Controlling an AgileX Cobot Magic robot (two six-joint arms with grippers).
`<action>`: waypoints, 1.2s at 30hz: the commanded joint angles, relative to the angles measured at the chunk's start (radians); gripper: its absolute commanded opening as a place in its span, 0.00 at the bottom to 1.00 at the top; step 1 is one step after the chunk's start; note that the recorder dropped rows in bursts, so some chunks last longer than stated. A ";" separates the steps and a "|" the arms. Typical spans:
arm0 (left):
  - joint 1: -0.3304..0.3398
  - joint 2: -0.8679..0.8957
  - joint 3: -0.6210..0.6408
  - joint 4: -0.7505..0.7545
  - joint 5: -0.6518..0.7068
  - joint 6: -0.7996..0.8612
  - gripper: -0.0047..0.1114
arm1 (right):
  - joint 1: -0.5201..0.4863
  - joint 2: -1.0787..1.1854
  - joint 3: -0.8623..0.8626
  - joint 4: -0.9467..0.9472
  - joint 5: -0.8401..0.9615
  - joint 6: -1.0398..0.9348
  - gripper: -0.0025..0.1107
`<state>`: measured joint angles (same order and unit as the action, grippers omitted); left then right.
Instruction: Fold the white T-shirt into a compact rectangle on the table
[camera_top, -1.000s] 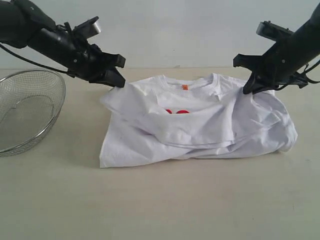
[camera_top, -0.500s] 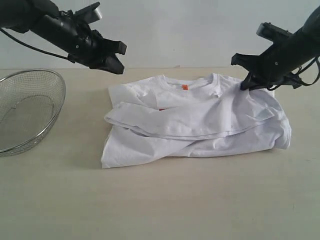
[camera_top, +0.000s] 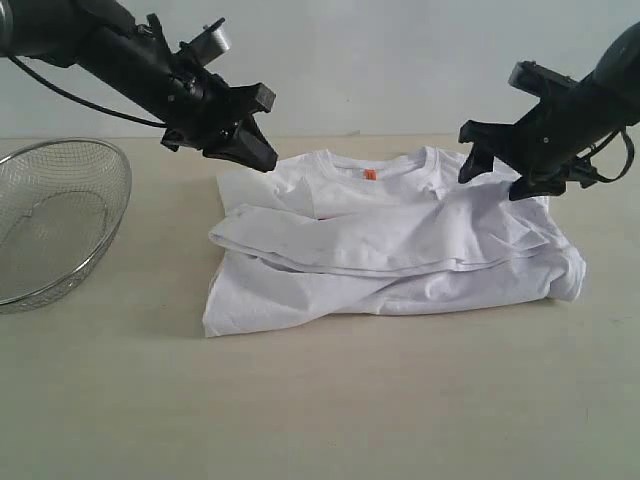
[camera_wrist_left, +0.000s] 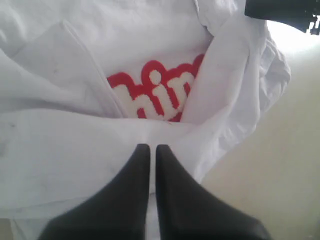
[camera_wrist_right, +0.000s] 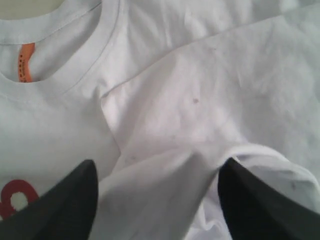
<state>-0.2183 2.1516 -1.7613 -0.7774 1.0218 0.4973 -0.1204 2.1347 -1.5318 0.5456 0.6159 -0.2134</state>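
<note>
The white T-shirt (camera_top: 390, 250) lies folded on the counter (camera_top: 320, 400) (orange neck tag (camera_top: 370, 174) showing); the left hand (camera_top: 262, 160) hovers closed near one shoulder, the right hand (camera_top: 495, 178) spread above the other.

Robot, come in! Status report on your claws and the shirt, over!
Left claw shut, empty; right claw open, both above the white T-shirt. Shirt partly folded, rumpled, on the table. Wire basket aside, not in the way.

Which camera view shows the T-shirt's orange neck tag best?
The right wrist view: the orange neck tag is large and sharp inside the collar. The exterior view shows only a tiny orange speck; the left wrist view misses it.
</note>
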 joint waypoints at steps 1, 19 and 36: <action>-0.006 -0.051 -0.007 0.049 0.055 -0.030 0.08 | -0.010 -0.040 -0.006 -0.077 0.044 0.047 0.48; -0.060 -0.438 0.655 0.068 -0.232 -0.033 0.08 | -0.032 -0.307 0.228 -0.365 0.261 0.175 0.50; -0.152 -0.452 0.932 -0.050 -0.714 -0.037 0.46 | -0.068 -0.284 0.430 -0.309 0.017 0.070 0.50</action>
<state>-0.3675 1.6987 -0.8355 -0.8148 0.3263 0.4616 -0.1802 1.8432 -1.1054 0.2345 0.6393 -0.1246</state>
